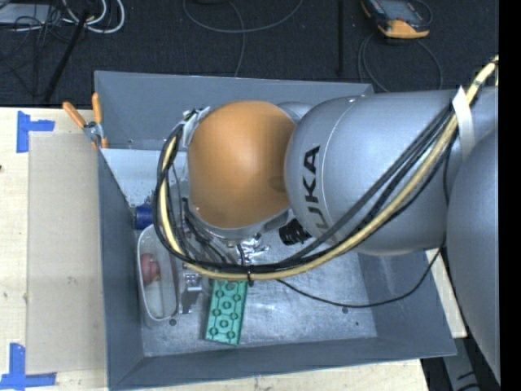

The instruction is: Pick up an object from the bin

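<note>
My gripper (190, 293) reaches down into the bin's left front part, below the orange cover on the wrist. It stands between a clear oval plastic piece (155, 279) with something red inside on its left and a green flat block with rows of holes (225, 312) on its right. The green block lies flat on the bin floor near the front wall. A small blue thing (144, 215) lies further back against the left wall, partly hidden by cables.
The arm, its orange cover and cable loops hide the middle and back of the bin. Bare grey floor shows to the right of the green block, toward the front right corner.
</note>
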Controlling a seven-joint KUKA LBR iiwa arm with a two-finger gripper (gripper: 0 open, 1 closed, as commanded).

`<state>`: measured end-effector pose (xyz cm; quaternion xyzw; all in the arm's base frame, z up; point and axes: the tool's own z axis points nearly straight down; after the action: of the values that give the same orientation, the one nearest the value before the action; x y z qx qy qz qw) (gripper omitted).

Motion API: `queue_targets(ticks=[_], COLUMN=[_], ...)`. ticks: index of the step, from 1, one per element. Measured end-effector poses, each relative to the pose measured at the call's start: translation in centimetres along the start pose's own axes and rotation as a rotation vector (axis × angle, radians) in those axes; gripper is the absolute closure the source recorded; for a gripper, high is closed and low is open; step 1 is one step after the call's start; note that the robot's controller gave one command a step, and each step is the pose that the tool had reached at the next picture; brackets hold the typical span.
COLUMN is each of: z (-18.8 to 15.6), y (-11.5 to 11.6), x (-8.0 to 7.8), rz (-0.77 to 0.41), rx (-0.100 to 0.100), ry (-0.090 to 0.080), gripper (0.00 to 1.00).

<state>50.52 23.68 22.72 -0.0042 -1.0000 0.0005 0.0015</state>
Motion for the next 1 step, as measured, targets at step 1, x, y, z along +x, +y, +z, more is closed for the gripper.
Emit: queue_targets(ticks=[1], z=[4.85], y=[-0.2], x=[-2.61], rz=[0.069], rx=[-0.002], ry=[-0.007], gripper=[0.0])
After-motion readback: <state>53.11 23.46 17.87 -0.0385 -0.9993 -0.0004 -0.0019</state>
